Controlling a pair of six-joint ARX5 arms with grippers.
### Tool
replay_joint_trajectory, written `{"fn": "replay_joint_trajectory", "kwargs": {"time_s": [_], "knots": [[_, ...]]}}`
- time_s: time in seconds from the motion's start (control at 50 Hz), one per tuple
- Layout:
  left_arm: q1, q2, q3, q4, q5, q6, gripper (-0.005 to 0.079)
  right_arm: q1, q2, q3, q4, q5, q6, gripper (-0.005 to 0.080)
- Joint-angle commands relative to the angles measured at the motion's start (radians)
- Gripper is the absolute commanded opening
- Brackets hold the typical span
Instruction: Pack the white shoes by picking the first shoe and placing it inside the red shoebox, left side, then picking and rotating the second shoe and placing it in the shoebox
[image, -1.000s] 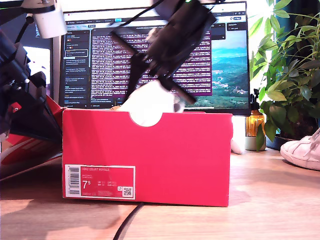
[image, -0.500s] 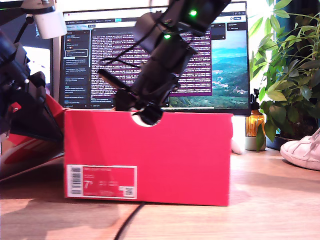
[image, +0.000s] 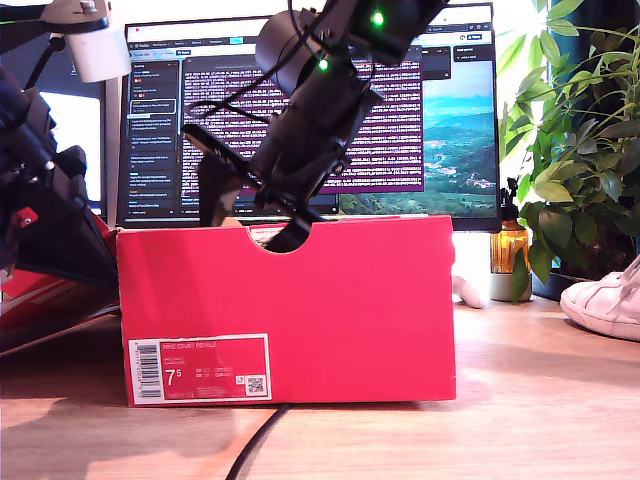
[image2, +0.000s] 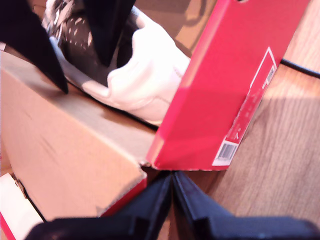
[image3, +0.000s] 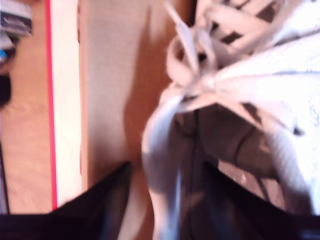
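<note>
Exterior view first: the red shoebox (image: 340, 300) stood on the desk (image: 540, 400) with its labelled end wall facing the camera. My second claw (image: 250, 212) reached steeply down past the half-round notch, so its tips and whatever lay under them were hidden behind that wall. The second shoe (image: 605, 300) sat on the desk at the exterior view's right edge, well apart from the box and nearer that arm than the dark arm at the exterior view's left. First wrist view next: it looked over a box corner from outside and showed what the wall had hidden. The first shoe (image2: 145, 75) lay low in the box beside one brown side wall, a rounded end, likely the heel, near the labelled wall and its long axis running away along the box. My first claw (image2: 172, 175) was pinched together on nothing, outside the box. Second wrist view last: laces and tongue lay straight ahead, and the jaws stood apart astride the collar. I could not tell whether they were gripping it or had let go. The next move, by my judgement, turned on that.
</note>
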Motion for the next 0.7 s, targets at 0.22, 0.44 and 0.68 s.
{"fn": "replay_joint_trajectory", "kwargs": {"time_s": [0.22, 0.44, 0.68], "knots": [[0.000, 0.005, 0.006, 0.019, 0.004, 0.000, -0.0011, -0.013, -0.033, 0.265, -0.250, -0.009, -0.191, 0.0438], [0.000, 0.005, 0.006, 0.019, 0.004, 0.000, -0.0011, -0.072, -0.033, 0.426, -0.494, -0.010, -0.318, 0.0438], [0.000, 0.005, 0.006, 0.019, 0.004, 0.000, -0.0011, -0.163, -0.033, 0.453, -0.743, 0.240, -0.240, 0.0438]]}}
